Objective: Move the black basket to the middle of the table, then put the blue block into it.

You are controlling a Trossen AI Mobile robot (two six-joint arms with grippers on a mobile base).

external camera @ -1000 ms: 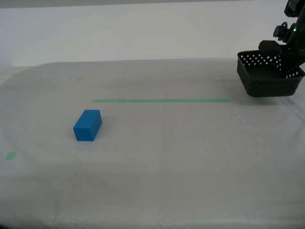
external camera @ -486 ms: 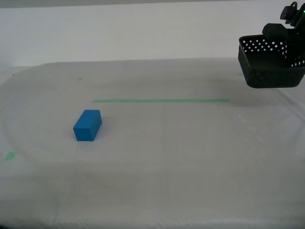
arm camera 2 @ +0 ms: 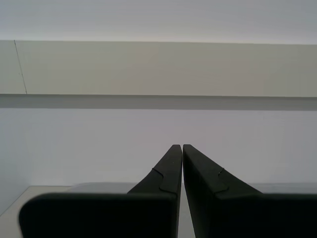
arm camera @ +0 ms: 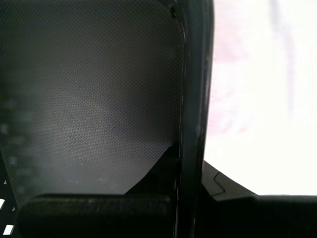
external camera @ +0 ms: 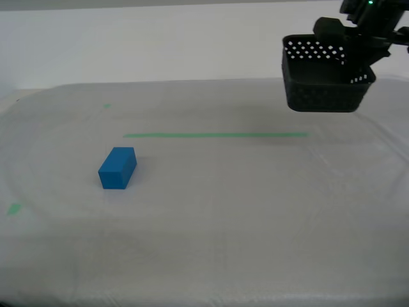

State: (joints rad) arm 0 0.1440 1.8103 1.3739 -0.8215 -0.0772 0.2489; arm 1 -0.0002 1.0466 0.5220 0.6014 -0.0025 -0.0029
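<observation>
Aloft at about 1 o'clock in the exterior view, the black basket hangs clear of the desk, carried by my first claw, which is pinched on one perforated wall; the first wrist view shows that wall's rim running between the two fingers, with the basket's textured floor beside it. My second claw is elsewhere, not seen in the exterior view, its fingers pressed together on nothing and pointed at a pale wall.

The blue block rests on the cloth at about 9 o'clock in the exterior view, well apart from the basket, on the near side of the green tape line. Small green tape bits lie at 10 o'clock and 8 o'clock.

Step in hand, as judged: carrying the basket toward the middle of the desk. To do it well:
- Keep the grip firm; a one-wall hold lets the basket tip.
- Travel toward 7 o'clock, across the tape line, and stop near the centre, short of the block.
- Lower until the base sits flat on the cloth before releasing, so the basket neither drops nor skids.
- Leave the mouth upward and unobstructed for the block.
</observation>
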